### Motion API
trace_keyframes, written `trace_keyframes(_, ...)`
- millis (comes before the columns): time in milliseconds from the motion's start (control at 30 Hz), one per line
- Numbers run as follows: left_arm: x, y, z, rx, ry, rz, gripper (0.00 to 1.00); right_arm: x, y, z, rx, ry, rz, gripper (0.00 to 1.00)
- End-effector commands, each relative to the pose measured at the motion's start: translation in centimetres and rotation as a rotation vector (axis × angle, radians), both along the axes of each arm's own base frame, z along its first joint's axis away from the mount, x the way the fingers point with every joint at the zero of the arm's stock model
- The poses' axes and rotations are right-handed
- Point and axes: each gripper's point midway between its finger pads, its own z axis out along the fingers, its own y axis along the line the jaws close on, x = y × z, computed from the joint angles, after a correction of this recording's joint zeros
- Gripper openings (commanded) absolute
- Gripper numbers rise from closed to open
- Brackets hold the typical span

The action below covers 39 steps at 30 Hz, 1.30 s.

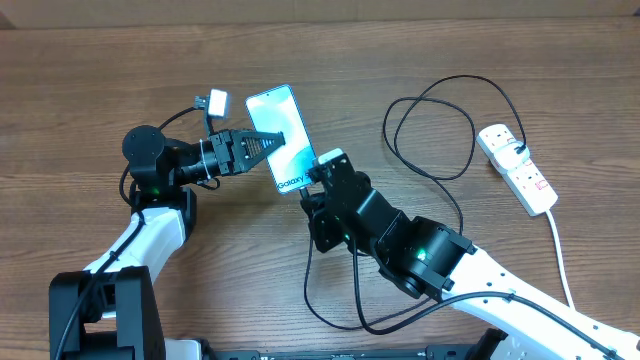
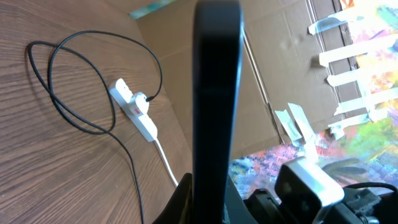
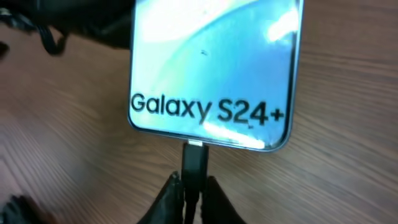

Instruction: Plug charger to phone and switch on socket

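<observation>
Left fingers [image 1: 256,146] pinch phone [image 1: 275,108]; right fingers [image 3: 169,198] pinch charger [image 3: 194,162] at its port, looks partly seated. Socket [image 1: 515,168], right of phone: switching apparently pending.

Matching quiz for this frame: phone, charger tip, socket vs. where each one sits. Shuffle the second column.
Things:
1. phone
2. charger tip
3. socket

Places:
A. lying on the table, right-arm side
B. pinched in the right gripper, at the edge below the "Galaxy S24+" text
C. clamped by the left gripper, screen facing up

Pairs: 1-C; 2-B; 3-A
</observation>
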Motion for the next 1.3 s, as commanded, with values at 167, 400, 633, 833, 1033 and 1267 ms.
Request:
trace_keyframes(167,-0.7,-0.4,0.7,0.012,-0.060,-0.055,0.04,1.7,1.3,3.4,0.107,-0.096,-0.024,0.04)
trace_keyframes(400,-1.3,-0.7,0.7,0.013,-0.060,-0.093,0.04,2.0,1.8,4.0,0.134,-0.116,-0.025,0.04)
trace_keyframes(633,-2.3,-1.7,0.7,0.014,-0.061,-0.151,0.04,3.7,2.4,5.1,0.136,-0.225,-0.034,0.04)
trace_keyframes(833,-2.4,-1.7,0.6,0.016,-0.070,-0.155,0.04,3.1,1.5,3.3,0.079,-0.161,-0.047,0.04)
trace_keyframes(1033,-2.4,-1.7,0.6,0.018,-0.083,-0.155,0.04,3.4,1.3,5.5,0.130,-0.213,-0.067,0.04)
trace_keyframes(1267,-1.9,-1.6,0.6,0.021,-0.100,-0.125,0.04,0.9,-0.2,5.0,0.127,-0.096,-0.056,0.36)
